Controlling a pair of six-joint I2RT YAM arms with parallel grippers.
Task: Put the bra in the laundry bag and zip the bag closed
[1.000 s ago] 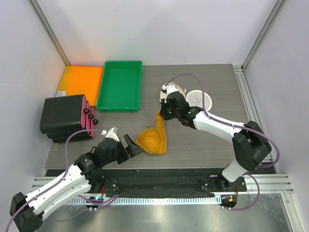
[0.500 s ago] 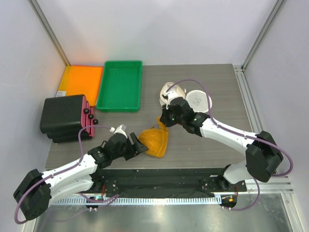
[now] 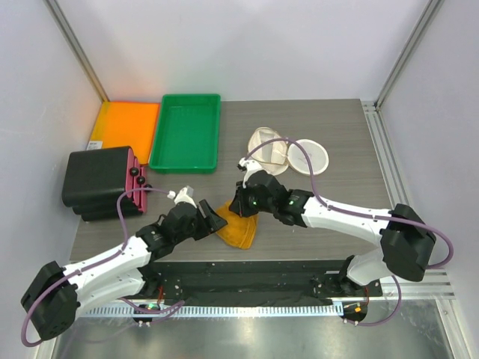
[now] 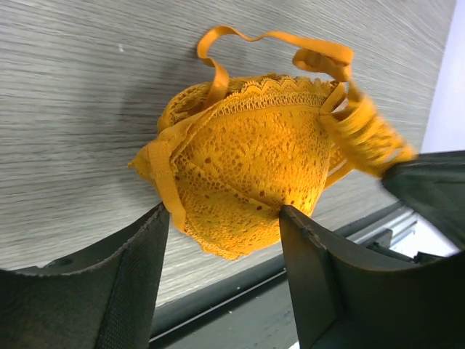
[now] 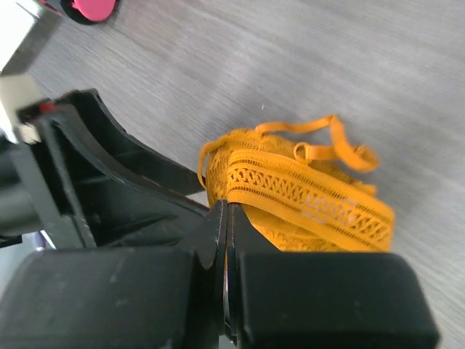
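Far left on the counter (image 3: 340, 123), an orange tray (image 3: 123, 123), a black case (image 3: 97, 178) and a green tray (image 3: 187, 131) stand well apart from the work and have no part in it. The left claw (image 3: 215, 222) is low at the near edge and partly open. Its fingers (image 4: 138, 262) flank the lower half of the bra (image 4: 251, 167), at or very near the fabric, and a firm hold cannot be confirmed. The bra is bunched on the counter near the front edge, between the two claws, with its straps loose above it. The right claw (image 5: 226, 218) is closed and appears to pinch the bra's upper band. Further right and toward the back, the laundry bag (image 3: 268, 143) lies open with its round lid (image 3: 310, 157) folded out beside it, well apart from the bra. Assessment: the task is at an early stage. The bra is not yet in the bag, and carrying it over, inserting it and zipping the bag all remain.
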